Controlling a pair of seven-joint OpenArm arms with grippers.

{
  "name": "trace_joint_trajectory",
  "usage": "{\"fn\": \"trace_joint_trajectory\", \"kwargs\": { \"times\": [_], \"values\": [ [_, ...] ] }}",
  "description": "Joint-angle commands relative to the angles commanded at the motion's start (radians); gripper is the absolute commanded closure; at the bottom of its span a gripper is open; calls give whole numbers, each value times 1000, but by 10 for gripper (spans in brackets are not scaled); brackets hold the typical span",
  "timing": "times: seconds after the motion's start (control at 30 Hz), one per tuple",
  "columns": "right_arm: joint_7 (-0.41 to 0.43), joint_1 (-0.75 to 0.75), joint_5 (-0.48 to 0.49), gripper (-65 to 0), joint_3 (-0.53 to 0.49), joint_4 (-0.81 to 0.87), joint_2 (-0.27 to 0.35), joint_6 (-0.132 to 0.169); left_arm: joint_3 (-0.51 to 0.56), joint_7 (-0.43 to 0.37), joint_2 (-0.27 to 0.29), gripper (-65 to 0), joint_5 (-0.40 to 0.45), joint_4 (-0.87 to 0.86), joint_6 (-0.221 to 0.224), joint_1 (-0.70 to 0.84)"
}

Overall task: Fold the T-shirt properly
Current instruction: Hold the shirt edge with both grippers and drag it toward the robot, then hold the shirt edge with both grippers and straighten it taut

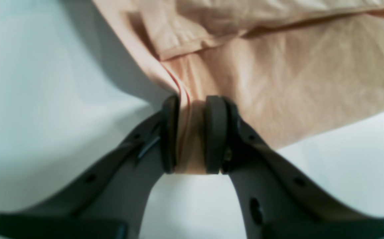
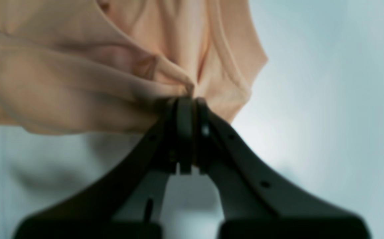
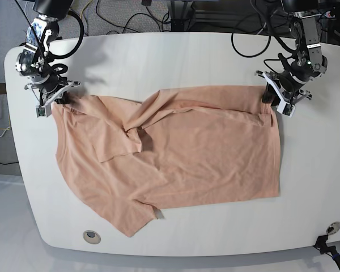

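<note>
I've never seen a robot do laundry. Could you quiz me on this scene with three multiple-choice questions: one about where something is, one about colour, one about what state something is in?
1. Where does the T-shirt lie?
A. on the white table
B. on the floor
C. in a basket

2. What colour is it?
A. blue
B. peach-pink
C. green

3. What are the left gripper and right gripper doing?
A. both open
B. one open
C. both pinching cloth

Answers: 1 A, the base view shows it spread on the table. 2 B, every view shows peach fabric. 3 C, the wrist views show fabric clamped in each.
</note>
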Motion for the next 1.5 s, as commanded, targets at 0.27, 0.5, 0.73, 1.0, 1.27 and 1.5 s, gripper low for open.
{"fn": "trace_joint_trajectory", "kwargs": {
  "times": [0.27, 0.5, 0.73, 1.0, 1.27, 1.5],
  "values": [
    [0, -222, 0, 0, 0, 166, -12, -2, -104, 0, -43, -117, -2, 153, -11, 180],
    [0, -365, -2, 0, 0, 267, -80, -2, -190, 0, -69, -117, 0, 173, -71, 232],
    [0, -416, -2, 0, 0, 301, -89, -2, -195, 0, -69, -117, -2, 181, -71, 278],
    [0, -393, -11, 0, 17, 296, -83, -2, -253, 0, -66, -120, -2, 216, -71, 278],
    [0, -376, -11, 0, 17, 295, -83, -2, -255, 0, -64, -392, -3, 212, -71, 224],
    [0, -368, -11, 0, 17, 295, -84, -2, -256, 61, -71, -514, -167, 91, -71, 144]
  ]
}}
